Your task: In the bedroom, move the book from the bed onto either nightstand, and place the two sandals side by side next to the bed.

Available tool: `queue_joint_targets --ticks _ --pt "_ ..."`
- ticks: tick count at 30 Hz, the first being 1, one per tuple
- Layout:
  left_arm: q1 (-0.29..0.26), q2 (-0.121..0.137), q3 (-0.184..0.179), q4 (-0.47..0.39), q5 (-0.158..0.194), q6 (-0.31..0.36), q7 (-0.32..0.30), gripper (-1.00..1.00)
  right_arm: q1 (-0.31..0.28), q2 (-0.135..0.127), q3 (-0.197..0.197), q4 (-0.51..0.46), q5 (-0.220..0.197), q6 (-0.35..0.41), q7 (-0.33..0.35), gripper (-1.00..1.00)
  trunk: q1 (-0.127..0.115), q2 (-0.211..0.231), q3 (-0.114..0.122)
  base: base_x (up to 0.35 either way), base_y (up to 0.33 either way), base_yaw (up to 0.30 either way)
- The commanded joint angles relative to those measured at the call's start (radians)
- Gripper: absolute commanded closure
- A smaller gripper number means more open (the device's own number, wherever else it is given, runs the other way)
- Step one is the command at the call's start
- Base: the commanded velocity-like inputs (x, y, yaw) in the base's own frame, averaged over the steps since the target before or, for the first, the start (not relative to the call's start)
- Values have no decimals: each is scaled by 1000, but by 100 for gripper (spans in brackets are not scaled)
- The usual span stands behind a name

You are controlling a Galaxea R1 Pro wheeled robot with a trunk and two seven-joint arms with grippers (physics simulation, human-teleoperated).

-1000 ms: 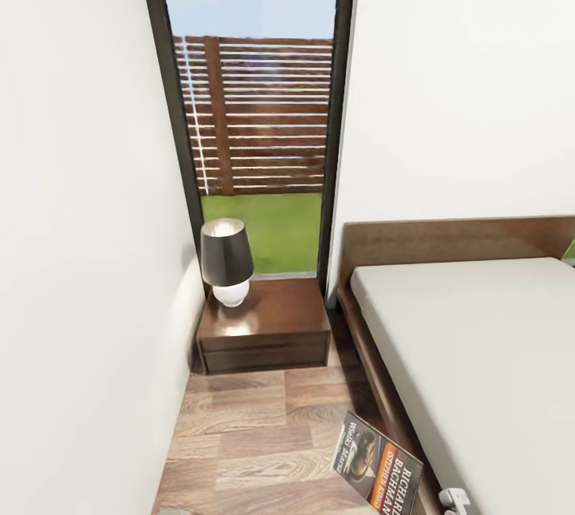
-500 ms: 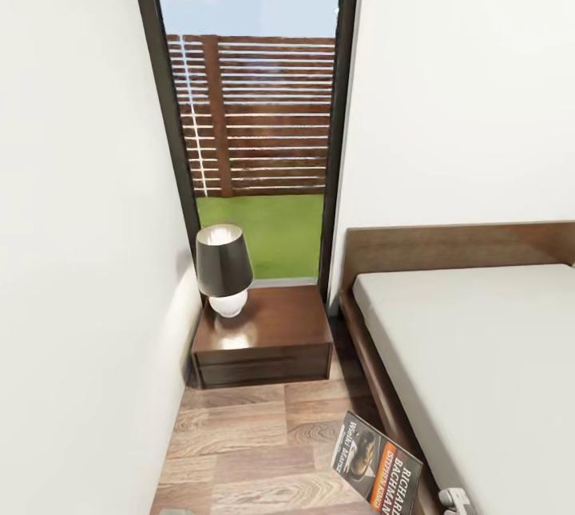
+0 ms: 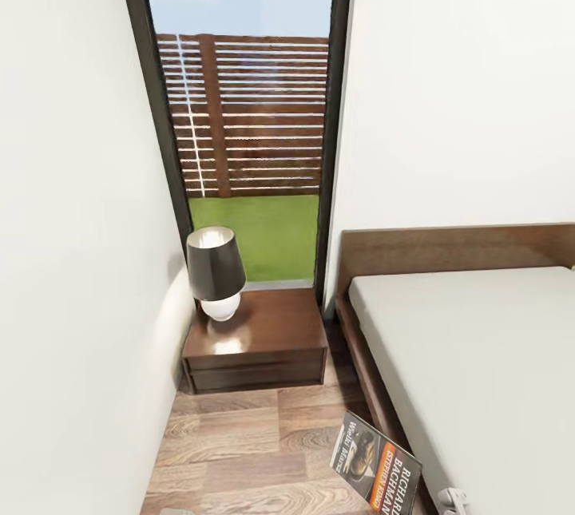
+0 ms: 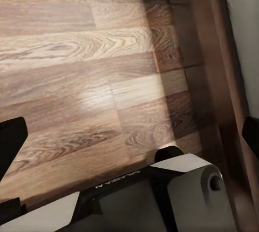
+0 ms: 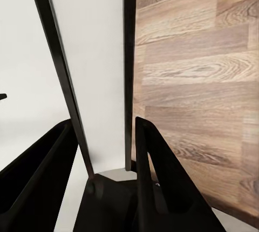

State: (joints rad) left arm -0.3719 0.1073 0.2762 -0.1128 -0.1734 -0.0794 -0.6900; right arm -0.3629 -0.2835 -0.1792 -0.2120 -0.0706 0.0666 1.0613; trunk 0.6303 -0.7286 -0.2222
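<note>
The book [image 3: 375, 463], dark with an orange band and "RICHARD" in white, hangs tilted over the wood floor beside the bed [image 3: 471, 355]. My right gripper [image 3: 451, 501] is shut on its lower corner. In the right wrist view the book [image 5: 89, 70] stands between the two black fingers [image 5: 156, 172]. The nightstand [image 3: 267, 323] stands ahead, between the left wall and the bed's headboard. My left gripper [image 4: 129, 135] is open over bare floor beside the bed frame [image 4: 208, 54]. The sandals are out of view.
A lamp [image 3: 214, 271] with a dark shade takes the nightstand's left half. Behind it is a tall dark-framed window [image 3: 247, 116]. A white wall [image 3: 72, 259] closes the left side of the narrow floor strip [image 3: 239, 443].
The head view has shifted, so the nightstand and lamp sit a little further left and lower in the picture. The book and my right gripper keep their place in the picture.
</note>
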Motion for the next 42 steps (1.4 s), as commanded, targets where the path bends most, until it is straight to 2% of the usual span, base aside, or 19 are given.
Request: queue_joint_targets --ticks 1,30,42 --pt "-1 0 6 1 -11 -8 -2 -100 -1 0 1 0 -7 7 3 100 0 -1 -1 17 -24 0" --pt "-1 0 6 1 -11 -8 -2 -100 -1 0 1 0 -6 7 3 100 0 -1 -1 42 -2 0" --pt "-1 -3 6 1 -11 -8 -2 -100 -1 0 1 0 -6 7 5 100 0 -1 -1 272 0 0"
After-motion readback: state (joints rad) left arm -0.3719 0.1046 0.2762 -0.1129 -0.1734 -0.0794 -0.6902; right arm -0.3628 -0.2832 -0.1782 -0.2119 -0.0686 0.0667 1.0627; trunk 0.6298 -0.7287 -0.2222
